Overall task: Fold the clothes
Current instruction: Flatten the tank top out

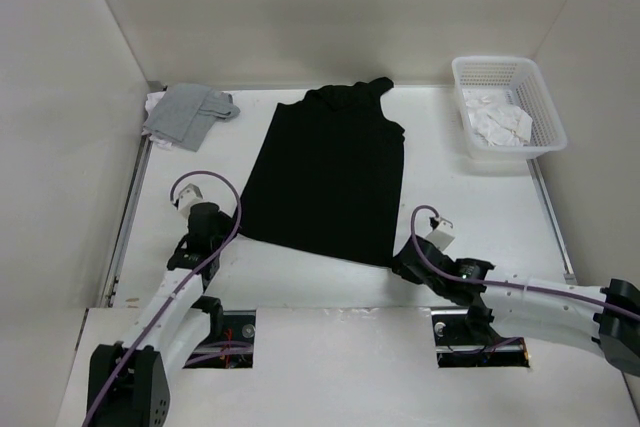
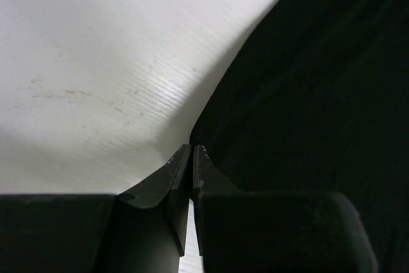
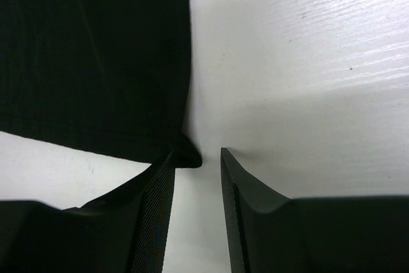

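Seen from above, the plain black sleeveless top [image 1: 330, 172] of thin soft fabric lies spread flat in the middle of the white table [image 1: 480, 217], with its straps toward the far wall and its hem toward my arm bases. My left gripper [image 1: 205, 217] sits at the near left hem corner and my right gripper [image 1: 410, 267] at the near right hem corner. A crumpled light grey garment [image 1: 185, 115] lies at the far left, well apart from the top. A white plastic basket [image 1: 545, 97] holding white cloth [image 1: 500, 125] stands at the far right. From the left wrist, my fingers are pressed together low on the table, and the dark hem edge meets their tips. I cannot tell whether any fabric is actually caught between them. From the right wrist, my jaws stand apart over bare table, and the hem corner pokes into the gap between the two fingertips, nearer the left one. To do this step well, I judge the right gripper should just close, as the corner already reaches into the gap. I should test the left pinch with a small lift. Then both corners should rise together, level and gently taut, and travel toward the straps so the thin cloth folds without bunching.
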Tool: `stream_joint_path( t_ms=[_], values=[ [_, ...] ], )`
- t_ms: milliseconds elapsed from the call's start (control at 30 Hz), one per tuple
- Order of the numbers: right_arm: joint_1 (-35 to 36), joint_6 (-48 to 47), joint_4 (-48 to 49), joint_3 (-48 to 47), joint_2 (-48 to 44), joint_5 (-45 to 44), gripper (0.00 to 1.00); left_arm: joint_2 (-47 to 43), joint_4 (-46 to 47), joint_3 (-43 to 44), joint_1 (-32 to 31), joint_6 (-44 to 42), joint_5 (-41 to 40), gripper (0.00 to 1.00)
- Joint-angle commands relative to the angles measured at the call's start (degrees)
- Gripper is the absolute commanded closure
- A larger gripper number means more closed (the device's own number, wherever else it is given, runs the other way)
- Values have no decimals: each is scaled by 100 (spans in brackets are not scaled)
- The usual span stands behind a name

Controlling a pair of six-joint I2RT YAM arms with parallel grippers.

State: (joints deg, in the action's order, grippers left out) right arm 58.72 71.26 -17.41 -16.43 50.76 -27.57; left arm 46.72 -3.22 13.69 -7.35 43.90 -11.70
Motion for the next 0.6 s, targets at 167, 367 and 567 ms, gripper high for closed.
stream_joint_path(
  t_ms=[167, 367, 567],
  values=[
    [-58, -121, 457, -36, 100, 331, 64, -444, -240, 318, -183, -4, 37, 97],
    [-146, -279, 668, -124, 486, 516, 65, -602, -240, 309, -218, 22, 81, 97],
    [-436, -517, 906, -186, 541, 473, 99, -997, -441, 441, -306, 127, 142, 97]
  ],
)
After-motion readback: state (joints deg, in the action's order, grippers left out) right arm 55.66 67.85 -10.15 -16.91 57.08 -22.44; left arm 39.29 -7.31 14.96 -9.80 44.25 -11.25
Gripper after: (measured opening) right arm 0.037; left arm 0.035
